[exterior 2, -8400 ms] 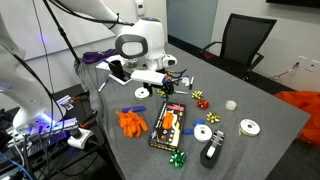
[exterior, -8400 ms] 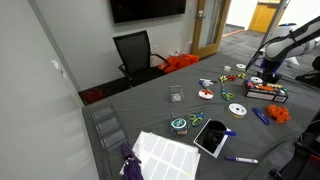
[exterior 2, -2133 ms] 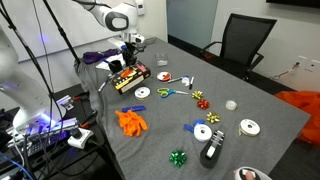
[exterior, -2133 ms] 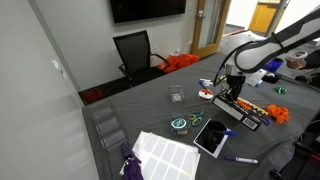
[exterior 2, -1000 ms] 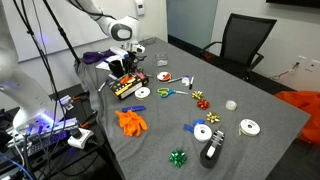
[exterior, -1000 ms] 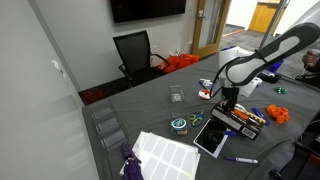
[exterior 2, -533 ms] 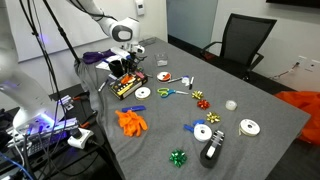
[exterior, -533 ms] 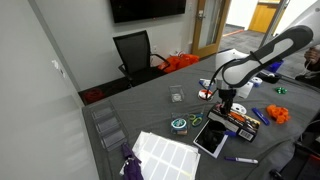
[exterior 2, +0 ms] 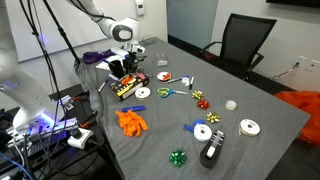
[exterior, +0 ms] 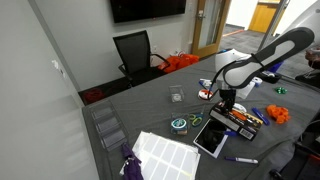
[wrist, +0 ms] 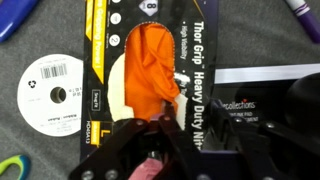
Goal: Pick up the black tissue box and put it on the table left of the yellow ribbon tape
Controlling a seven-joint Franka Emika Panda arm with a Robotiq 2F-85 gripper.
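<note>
My gripper (wrist: 190, 120) is shut on the black tissue box (wrist: 140, 70), a long black pack with an orange window and yellow side print. In both exterior views the gripper (exterior: 225, 106) (exterior 2: 128, 68) holds one end of the box (exterior: 240, 120) (exterior 2: 127, 87) low over the dark grey table (exterior 2: 250, 160), slightly tilted. The yellow ribbon tape (exterior 2: 141, 92) lies flat right beside the box. In the wrist view it shows a white barcode label (wrist: 50, 95). The box partly hides it in the exterior view from the far end.
A white-framed black slab (exterior: 212, 135) lies next to the box. Nearby are a teal roll (exterior: 179, 124), a white sheet (exterior: 165, 153), an orange bundle (exterior 2: 131, 122), bows (exterior 2: 200, 100), white rolls (exterior 2: 203, 132) and a black dispenser (exterior 2: 211, 150).
Over the last second the gripper and the box drifted slightly towards the slab and a little lower. Almost nothing has moved in the last half second.
</note>
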